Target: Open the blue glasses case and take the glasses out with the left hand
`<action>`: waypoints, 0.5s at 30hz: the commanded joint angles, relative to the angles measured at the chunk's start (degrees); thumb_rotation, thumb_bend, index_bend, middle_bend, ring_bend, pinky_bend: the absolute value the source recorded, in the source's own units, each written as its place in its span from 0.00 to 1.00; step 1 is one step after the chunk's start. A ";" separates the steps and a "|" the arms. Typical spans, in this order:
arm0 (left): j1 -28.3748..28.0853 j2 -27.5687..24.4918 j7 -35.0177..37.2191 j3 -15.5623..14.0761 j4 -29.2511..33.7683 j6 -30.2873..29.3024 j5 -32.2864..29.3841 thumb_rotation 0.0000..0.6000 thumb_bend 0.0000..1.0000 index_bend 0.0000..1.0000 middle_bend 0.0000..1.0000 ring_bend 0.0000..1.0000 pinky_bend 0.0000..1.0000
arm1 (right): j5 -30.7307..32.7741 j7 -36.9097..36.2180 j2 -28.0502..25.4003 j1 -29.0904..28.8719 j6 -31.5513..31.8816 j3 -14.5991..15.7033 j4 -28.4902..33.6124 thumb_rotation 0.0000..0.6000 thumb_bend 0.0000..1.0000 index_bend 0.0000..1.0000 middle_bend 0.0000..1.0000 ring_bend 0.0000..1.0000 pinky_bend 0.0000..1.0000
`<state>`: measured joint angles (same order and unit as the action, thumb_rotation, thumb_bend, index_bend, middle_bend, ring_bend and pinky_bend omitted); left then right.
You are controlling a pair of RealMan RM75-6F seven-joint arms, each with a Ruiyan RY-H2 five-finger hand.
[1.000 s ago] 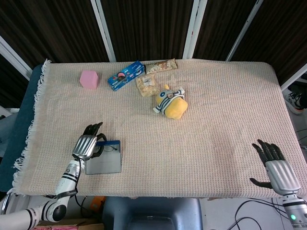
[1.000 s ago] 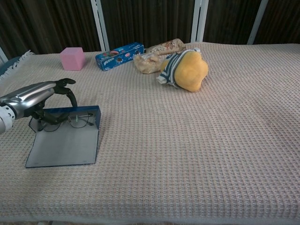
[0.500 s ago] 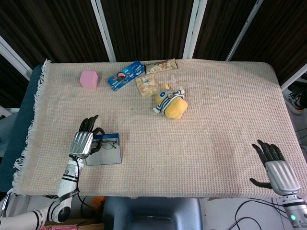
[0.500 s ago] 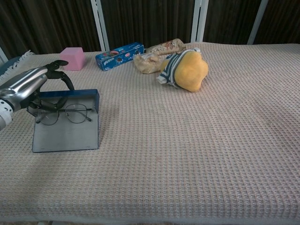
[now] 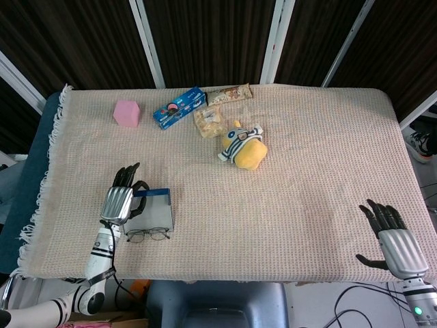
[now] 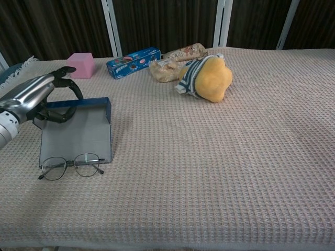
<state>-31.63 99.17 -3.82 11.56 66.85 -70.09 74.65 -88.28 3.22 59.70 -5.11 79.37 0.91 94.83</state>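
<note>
Your left hand (image 6: 36, 100) gripped the blue glasses case (image 6: 78, 130) at its far rim, tipping it; the glasses (image 6: 70, 165) lay below your fingers, outside (right hand (image 5: 395, 242) idle, fingers spread).

- The left hand (image 6: 36, 99) is placed over the far left corner of the open case (image 6: 78, 133); the glasses (image 6: 71, 164) are lain just before its near edge.
- The far counter (image 5: 328, 178) strip is occupied by a pink block (image 5: 127, 113), blue box (image 5: 179, 107), snack bags (image 5: 208, 121) and plush toy (image 5: 243, 145).
- Wide bare cloth is left between the case and the right hand (image 5: 392, 242).
</note>
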 commanded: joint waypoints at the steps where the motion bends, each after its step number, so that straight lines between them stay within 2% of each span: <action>1: -1.21 -0.57 -0.22 2.56 -0.50 0.76 -1.60 1.00 0.43 0.44 0.00 0.00 0.00 | -0.01 -0.01 0.01 0.01 0.02 0.00 -0.02 1.00 0.19 0.00 0.00 0.00 0.00; 6: -3.32 -0.90 -0.99 6.21 -2.60 3.79 -5.49 1.00 0.44 0.44 0.00 0.00 0.00 | 0.08 0.20 0.08 0.01 -0.04 -0.02 -0.03 1.00 0.19 0.00 0.00 0.00 0.00; 11: -4.68 -0.30 -2.26 7.67 -6.05 7.23 -9.18 1.00 0.44 0.43 0.00 0.00 0.00 | 0.20 0.40 0.14 -0.02 -0.16 -0.04 -0.01 1.00 0.19 0.00 0.00 0.00 0.00; 15: -6.10 0.92 -2.57 8.87 -11.41 11.12 -12.65 1.00 0.44 0.40 0.00 0.00 0.00 | 0.43 0.58 0.21 -0.17 -0.51 -0.09 0.00 1.00 0.19 0.00 0.00 0.00 0.00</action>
<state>-36.76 99.33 -6.04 19.55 57.89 -60.96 63.85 -87.85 3.80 59.91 -5.28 78.85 0.82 94.83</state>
